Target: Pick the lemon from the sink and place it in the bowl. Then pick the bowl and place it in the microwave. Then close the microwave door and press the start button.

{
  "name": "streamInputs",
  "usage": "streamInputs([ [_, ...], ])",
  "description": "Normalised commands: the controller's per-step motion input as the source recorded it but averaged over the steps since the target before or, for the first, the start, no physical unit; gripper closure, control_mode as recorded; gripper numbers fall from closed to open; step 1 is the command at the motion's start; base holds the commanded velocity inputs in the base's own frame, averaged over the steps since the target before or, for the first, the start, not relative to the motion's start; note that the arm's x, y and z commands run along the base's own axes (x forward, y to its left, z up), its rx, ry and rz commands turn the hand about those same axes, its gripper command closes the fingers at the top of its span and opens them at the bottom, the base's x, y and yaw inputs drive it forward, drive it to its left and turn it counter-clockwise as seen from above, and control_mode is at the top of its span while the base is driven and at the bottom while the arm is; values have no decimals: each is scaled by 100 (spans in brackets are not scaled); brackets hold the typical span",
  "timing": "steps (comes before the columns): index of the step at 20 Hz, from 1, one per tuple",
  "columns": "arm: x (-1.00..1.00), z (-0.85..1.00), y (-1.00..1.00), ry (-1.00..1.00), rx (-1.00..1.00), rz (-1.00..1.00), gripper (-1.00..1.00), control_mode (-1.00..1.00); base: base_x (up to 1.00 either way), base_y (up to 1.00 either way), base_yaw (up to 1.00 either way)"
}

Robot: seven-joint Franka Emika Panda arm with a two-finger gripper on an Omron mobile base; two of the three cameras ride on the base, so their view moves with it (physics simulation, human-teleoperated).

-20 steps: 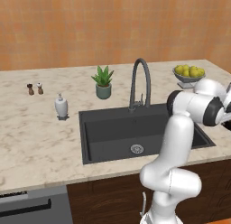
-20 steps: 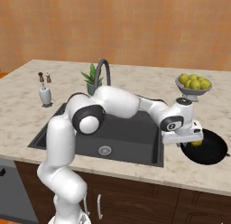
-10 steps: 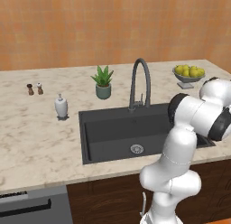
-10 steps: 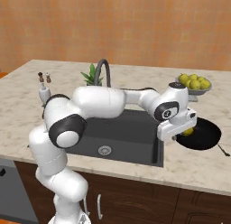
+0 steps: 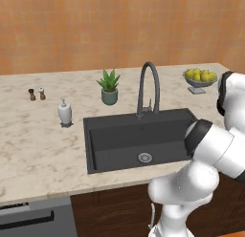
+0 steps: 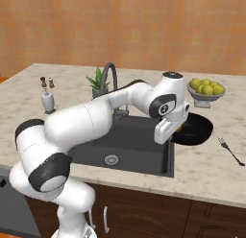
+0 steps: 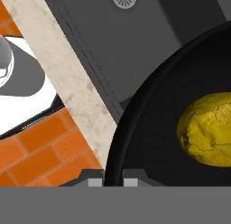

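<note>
My gripper is shut on the near rim of the glossy black bowl; the rim runs between the two fingertips. The yellow lemon lies inside the bowl. In the right base view the gripper holds the bowl lifted above the counter, just right of the black sink, and a sliver of the lemon shows beside the hand. The sink with its silver drain has nothing in it. The microwave and its door are out of view.
A pale fruit bowl with yellow-green fruits stands behind the black bowl, and a fork lies on the counter to its right. The arched faucet, a potted plant, a soap dispenser and shakers stand behind and left of the sink.
The arm has risen and swung, carrying the black bowl with the lemon up off the counter and toward the sink's right edge.
</note>
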Motion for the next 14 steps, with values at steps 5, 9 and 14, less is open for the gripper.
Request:
streamInputs([
  [5, -35, 68, 89, 0, 4, 22, 100, -100, 0, 0, 0],
  [9, -26, 62, 96, -5, 1, 20, 100, -100, 0, 0, 0],
  [14, -18, 42, 80, -1, 8, 20, 100, -100, 0, 0, 0],
])
